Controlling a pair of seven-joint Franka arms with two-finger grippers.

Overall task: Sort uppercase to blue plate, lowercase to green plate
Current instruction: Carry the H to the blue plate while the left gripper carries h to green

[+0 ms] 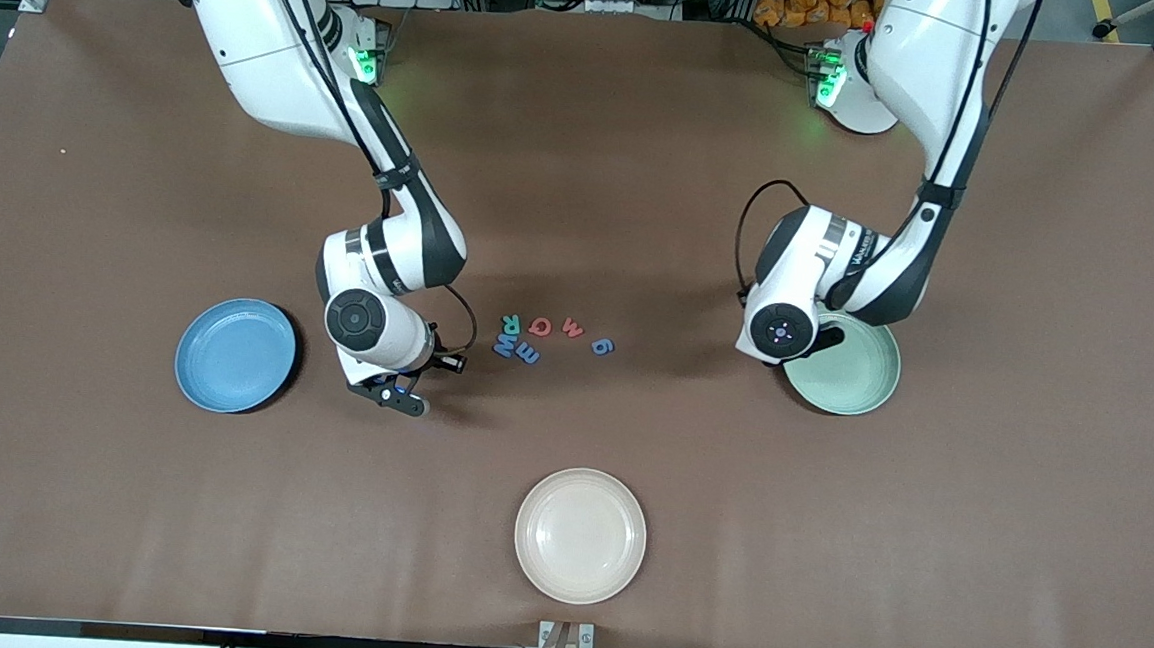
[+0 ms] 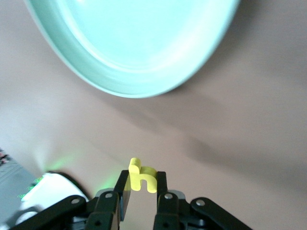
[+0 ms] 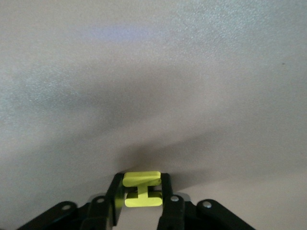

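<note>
Flat yellow H (image 3: 142, 189) – clamped in right gripper (image 3: 142, 190); left gripper (image 2: 142, 184) pinches yellow h (image 2: 141, 176).

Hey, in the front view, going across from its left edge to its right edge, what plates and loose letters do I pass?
blue plate → blue M → red Q → red w → cream-white plate → blue g → green plate
</note>
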